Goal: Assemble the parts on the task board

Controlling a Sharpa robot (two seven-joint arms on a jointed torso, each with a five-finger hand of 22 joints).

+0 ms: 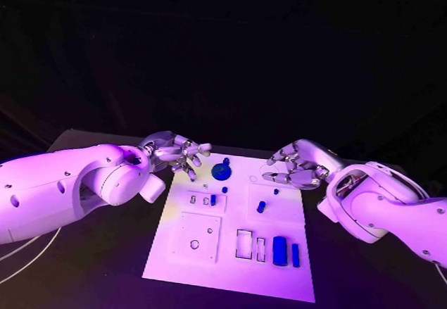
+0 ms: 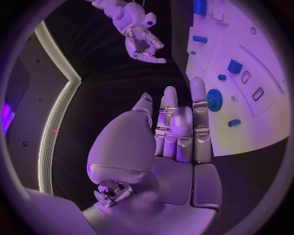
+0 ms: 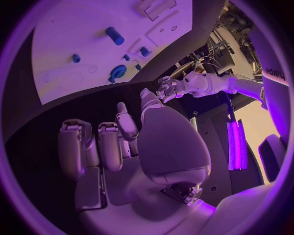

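Both hands hovered at the task board's [image 1: 182,261] far end.
The left hand [image 1: 175,153] and right hand [image 1: 297,168] held nothing, fingers loosely curled but apart, flanking the blue gear [image 1: 222,171].

Purple-violet light washes everything; the room behind is nearly black. The board [image 1: 235,229] glares pale, brightest just beside the hands. Both wrist views bend straight edges strongly toward their dark rims, and the near palms look soft.
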